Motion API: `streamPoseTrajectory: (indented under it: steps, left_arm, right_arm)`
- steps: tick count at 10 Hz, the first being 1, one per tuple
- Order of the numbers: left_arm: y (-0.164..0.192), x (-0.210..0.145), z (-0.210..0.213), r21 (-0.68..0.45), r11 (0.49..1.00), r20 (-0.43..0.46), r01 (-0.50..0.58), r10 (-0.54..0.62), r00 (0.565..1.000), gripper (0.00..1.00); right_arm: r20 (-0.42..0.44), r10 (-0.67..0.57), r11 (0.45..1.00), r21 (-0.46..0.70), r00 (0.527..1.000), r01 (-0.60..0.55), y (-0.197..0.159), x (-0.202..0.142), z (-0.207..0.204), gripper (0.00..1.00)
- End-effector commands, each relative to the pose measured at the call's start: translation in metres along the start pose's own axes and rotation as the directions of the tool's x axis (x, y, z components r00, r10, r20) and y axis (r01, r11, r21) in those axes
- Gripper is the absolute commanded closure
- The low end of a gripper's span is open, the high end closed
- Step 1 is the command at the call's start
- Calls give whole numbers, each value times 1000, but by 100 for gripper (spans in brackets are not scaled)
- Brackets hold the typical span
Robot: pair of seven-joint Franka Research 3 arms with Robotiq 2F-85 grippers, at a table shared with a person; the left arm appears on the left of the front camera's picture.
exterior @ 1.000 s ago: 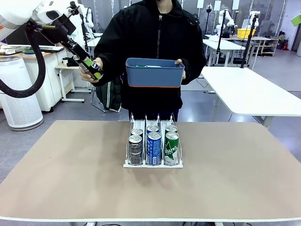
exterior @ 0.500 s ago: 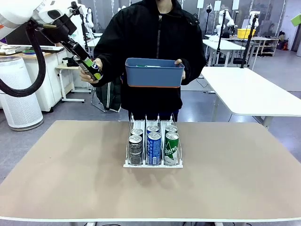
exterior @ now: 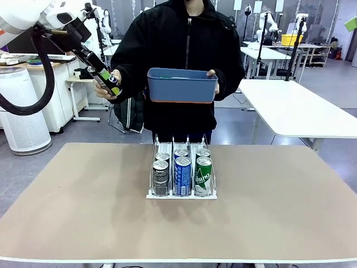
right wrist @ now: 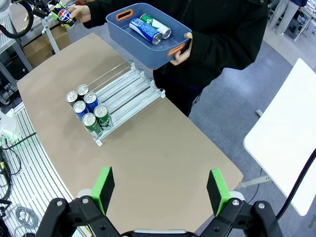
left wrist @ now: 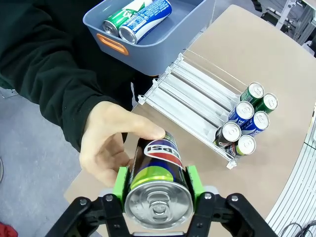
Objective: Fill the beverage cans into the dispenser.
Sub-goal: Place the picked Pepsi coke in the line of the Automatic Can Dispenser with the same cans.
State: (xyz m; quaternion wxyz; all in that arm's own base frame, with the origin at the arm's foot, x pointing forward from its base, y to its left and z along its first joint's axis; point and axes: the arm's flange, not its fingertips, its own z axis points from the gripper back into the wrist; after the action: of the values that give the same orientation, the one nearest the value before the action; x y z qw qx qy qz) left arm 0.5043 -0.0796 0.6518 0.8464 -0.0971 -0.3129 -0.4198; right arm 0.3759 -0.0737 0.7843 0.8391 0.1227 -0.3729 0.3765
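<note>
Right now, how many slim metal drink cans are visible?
9 cans: six in the clear wire-divided dispenser, two lying in the blue plastic tub, one between the left fingers.

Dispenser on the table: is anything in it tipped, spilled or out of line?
Nothing stands out. The six cans stand upright, two to a lane, at the near end of the dispenser; the table shows no spill.

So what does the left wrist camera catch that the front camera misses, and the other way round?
Left wrist view: it looks down into the blue tub, where a green can and a blue can lie on their sides. It also gives the silver top of the held can between the left end effector's green pads.
Front view: the label faces of the front-row cans in the dispenser.
Both: the person's hand at the held can, and six cans standing in the dispenser.
</note>
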Motion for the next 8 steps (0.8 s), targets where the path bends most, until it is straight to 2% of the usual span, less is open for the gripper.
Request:
streamPoseTrajectory:
  steps: [1, 8]
  left_arm:
    - [3, -3, 1, -6, 1000, 10, 13, -13, 1000, 89]
    - [3, -3, 1, -6, 1000, 10, 13, -13, 1000, 89]
  right_arm:
    - [10, 2, 1000, 9, 1000, -2, 1, 0, -1, 0]
    - [10, 2, 1000, 9, 1000, -2, 1, 0, -1, 0]
